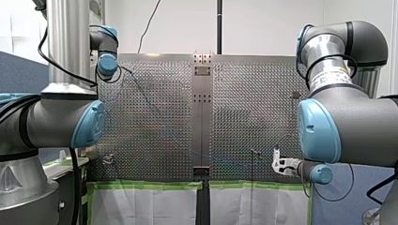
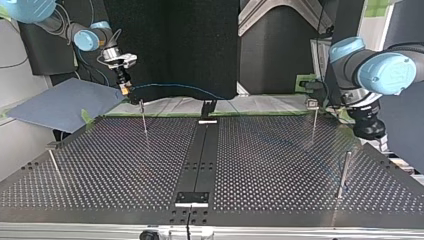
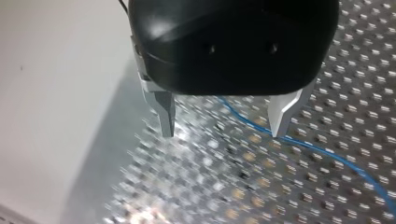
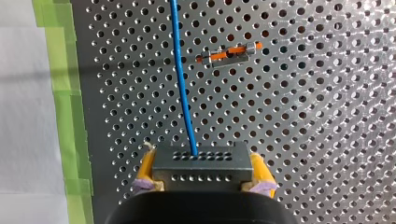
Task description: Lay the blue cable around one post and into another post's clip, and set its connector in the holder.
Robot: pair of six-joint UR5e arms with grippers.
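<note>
My right gripper (image 4: 204, 181) is shut, its yellow pads clamping the grey connector block (image 4: 201, 161). The blue cable (image 4: 182, 84) leaves the block and runs ahead over the perforated plate, passing beside a post clip with an orange insert (image 4: 229, 53). In the top view my right gripper (image 2: 125, 86) hangs at the far left just above a thin post (image 2: 144, 117), and the cable (image 2: 180, 86) arcs away to the right. My left gripper (image 3: 220, 133) is open, its metal fingers above the plate, with the cable (image 3: 327, 154) lying under and past one fingertip.
Other posts stand at the top view's right (image 2: 314, 120), near right (image 2: 343, 172) and near left (image 2: 54, 165). A dark central strip (image 2: 200, 155) carries black fixtures at its far end (image 2: 208, 107) and near end (image 2: 191, 197). Green tape (image 4: 70, 93) marks the plate's edge.
</note>
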